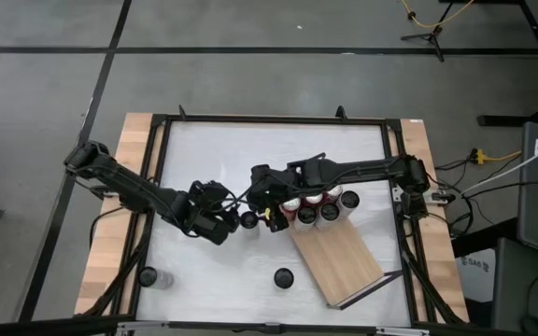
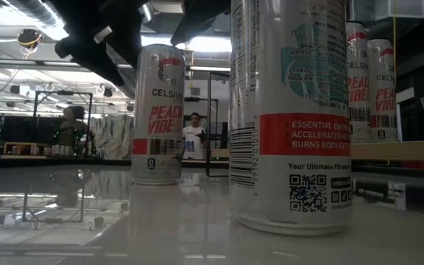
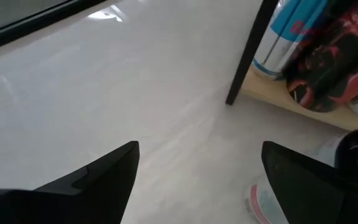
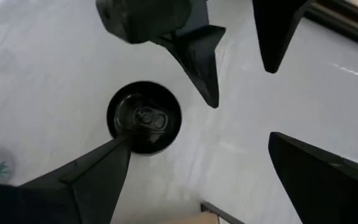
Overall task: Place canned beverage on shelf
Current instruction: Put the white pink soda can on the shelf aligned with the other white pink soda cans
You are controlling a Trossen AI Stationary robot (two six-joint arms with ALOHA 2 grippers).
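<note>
A white and red can [image 1: 248, 219] with a black top stands upright on the white table between my two grippers; it also shows in the low view [image 2: 157, 114]. My right gripper [image 1: 258, 205] is open above it, and its wrist view looks down on the can's top [image 4: 144, 117] beside one finger. My left gripper [image 1: 230, 222] is open just left of the can, with bare table between its fingers [image 3: 197, 180]; the can [image 3: 353, 155] shows behind one finger. The light-wood shelf [image 1: 339, 261] lies slanted at the right, with several cans [image 1: 311, 215] standing at its far end.
A second loose can [image 1: 283, 277] stands near the front edge, close to the low camera [image 2: 289, 110]. A third can [image 1: 148, 276] stands at the front left. The shelf's black wire rail [image 3: 247, 56] rises near the cans on it. A person [image 2: 193, 136] stands in the room behind.
</note>
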